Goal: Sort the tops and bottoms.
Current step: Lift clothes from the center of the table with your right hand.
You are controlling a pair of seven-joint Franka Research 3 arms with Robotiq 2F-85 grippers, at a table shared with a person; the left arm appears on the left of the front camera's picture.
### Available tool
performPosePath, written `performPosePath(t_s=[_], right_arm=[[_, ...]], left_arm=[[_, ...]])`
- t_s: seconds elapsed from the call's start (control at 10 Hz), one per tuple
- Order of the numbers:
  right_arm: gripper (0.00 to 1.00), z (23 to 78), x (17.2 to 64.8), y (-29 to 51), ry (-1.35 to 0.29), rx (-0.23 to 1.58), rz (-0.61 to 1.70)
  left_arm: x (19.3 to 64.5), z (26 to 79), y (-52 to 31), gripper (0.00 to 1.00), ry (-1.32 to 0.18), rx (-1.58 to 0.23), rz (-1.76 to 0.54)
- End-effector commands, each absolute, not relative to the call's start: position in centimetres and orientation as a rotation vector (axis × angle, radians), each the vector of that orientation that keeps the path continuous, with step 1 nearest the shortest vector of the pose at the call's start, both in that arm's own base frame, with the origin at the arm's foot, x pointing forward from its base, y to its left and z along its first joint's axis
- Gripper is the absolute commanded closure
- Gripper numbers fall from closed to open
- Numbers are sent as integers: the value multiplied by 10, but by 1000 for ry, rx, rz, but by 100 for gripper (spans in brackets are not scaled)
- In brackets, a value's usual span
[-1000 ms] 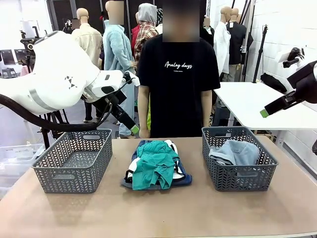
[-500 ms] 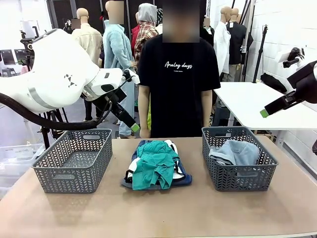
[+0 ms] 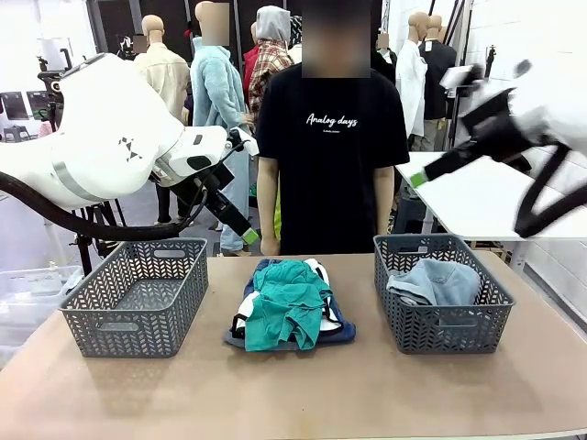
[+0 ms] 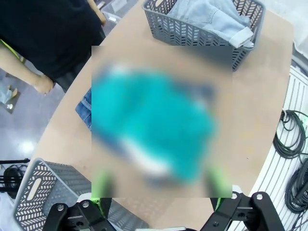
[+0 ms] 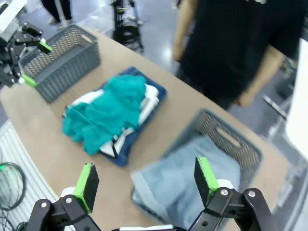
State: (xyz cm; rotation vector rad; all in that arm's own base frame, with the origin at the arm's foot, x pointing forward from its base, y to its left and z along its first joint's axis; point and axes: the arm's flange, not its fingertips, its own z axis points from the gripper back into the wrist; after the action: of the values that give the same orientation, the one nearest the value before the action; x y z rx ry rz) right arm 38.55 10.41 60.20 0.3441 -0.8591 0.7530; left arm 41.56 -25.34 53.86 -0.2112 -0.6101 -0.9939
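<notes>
At table centre, atop the denim shorts (image 3: 341,332): teal-green top (image 3: 286,307), lengthwise front-to-back, below and right of the left gripper (image 3: 249,236), jaws open; right gripper (image 3: 419,179) farther, higher, likewise open.

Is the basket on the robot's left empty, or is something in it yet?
Empty: in the front view the left basket has a bare grey floor, and the teal top lies outside it, on the clothes pile.

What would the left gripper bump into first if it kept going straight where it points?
Probably the green top in the middle of the table. The left gripper is open, up in the air, and its own camera looks straight at that top. How far off is hard to tell.
</notes>
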Motion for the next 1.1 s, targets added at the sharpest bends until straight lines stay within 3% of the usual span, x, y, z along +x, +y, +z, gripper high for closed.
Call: performPosePath(t_s=[0.0,0.3,0.9,1.0], right_arm=[[0,594,476,131,-812,426,832],[0,571,519,182,-781,433,834],[0,560,521,195,-767,391,818],[0,539,527,199,-652,395,821]], left_arm=[[415,540,-251,0,-614,-205,-1000],[415,540,-251,0,-614,-205,-1000],[415,540,-251,0,-614,-205,-1000],[415,540,-251,0,-614,-205,-1000]])
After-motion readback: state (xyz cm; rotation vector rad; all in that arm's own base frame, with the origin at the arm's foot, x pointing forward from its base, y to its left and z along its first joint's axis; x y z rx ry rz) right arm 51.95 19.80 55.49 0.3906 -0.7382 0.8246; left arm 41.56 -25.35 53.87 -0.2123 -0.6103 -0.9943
